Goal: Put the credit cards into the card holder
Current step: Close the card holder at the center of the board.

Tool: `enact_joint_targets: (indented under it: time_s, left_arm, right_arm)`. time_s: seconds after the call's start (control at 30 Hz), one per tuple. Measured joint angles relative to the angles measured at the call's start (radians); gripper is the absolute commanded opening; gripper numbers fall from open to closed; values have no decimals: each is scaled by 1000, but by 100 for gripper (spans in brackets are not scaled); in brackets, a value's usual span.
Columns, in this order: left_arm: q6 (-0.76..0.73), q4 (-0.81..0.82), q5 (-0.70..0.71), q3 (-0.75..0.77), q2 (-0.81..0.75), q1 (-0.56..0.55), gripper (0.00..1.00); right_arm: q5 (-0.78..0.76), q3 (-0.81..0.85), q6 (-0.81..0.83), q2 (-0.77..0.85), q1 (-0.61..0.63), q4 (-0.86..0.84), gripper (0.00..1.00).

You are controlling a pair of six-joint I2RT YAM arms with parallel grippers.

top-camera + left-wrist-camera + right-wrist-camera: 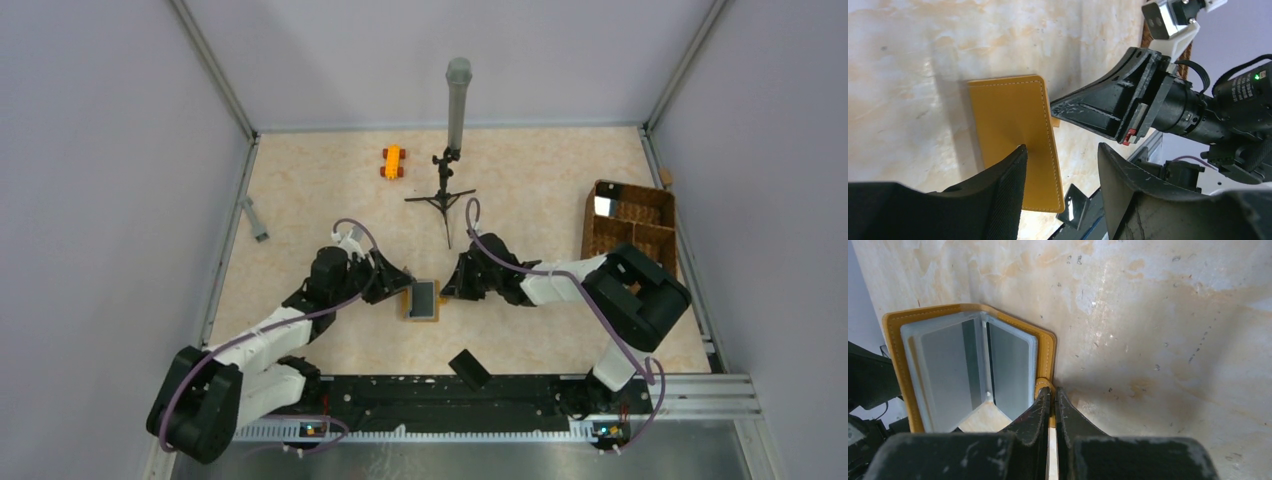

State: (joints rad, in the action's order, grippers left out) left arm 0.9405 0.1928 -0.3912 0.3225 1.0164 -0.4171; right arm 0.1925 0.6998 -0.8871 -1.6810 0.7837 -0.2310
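The card holder (421, 315) stands half open on the table between both grippers. From the left wrist I see its plain mustard outer face (1008, 115). The right wrist view shows its orange rim (893, 340) and inside, where the plastic sleeves, pale blue (938, 375) and silvery grey (1008, 370), lie against the two inner faces. My right gripper (1052, 390) is shut on the holder's small orange tab (1044, 385) at its right edge. My left gripper (1060, 150) is open, one finger (1008, 190) in front of the outer face, the other clear of it.
A small dark glossy rectangle (468, 368) lies near the front rail. An orange toy car (393, 161) and a black tripod (445, 195) with a grey cylinder (458, 100) stand at the back. A wicker basket (630, 225) sits right, a grey piece (255, 220) left.
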Motion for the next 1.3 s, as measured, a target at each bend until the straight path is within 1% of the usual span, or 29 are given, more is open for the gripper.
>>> enact_joint_targets:
  time_s: [0.27, 0.4, 0.5, 0.6, 0.63, 0.73, 0.83, 0.9, 0.97, 1.07, 1.2, 1.3]
  left_arm:
    - [42, 224, -68, 0, 182, -78, 57]
    - [53, 255, -79, 0, 208, -97, 63]
    - [24, 193, -42, 1, 140, -98, 67]
    - [-13, 101, 25, 6, 21, -97, 66]
    - [-24, 63, 61, 9, -27, -96, 64]
    - [-34, -19, 151, 16, -98, -90, 56]
    - [-16, -115, 235, 16, -101, -77, 55]
    - [11, -168, 283, 2, -96, -70, 58]
    - [37, -200, 317, -21, -103, -67, 59]
    - [66, -222, 356, -54, -134, -65, 57]
    - [82, -216, 374, -71, -155, -63, 55]
    - [78, -183, 328, -70, -100, -62, 54]
  right_arm:
    - [-12, -32, -53, 6, 2, -43, 0]
    - [-42, -58, -76, 29, 6, -49, 0]
    - [-67, -85, -89, 57, 6, -51, 0]
    - [-90, -102, -100, 77, 6, -46, 0]
    - [-97, -104, -103, 80, 6, -45, 0]
    - [-106, -104, -105, 80, 6, -45, 0]
    - [-107, -104, -110, 80, 6, -46, 0]
    - [-107, -104, -110, 80, 6, -46, 0]
    - [-107, -104, -111, 80, 6, -46, 0]
    - [-107, -104, -110, 80, 6, -46, 0]
    - [-107, -104, -110, 80, 6, -46, 0]
    - [-105, -104, -110, 80, 6, -47, 0]
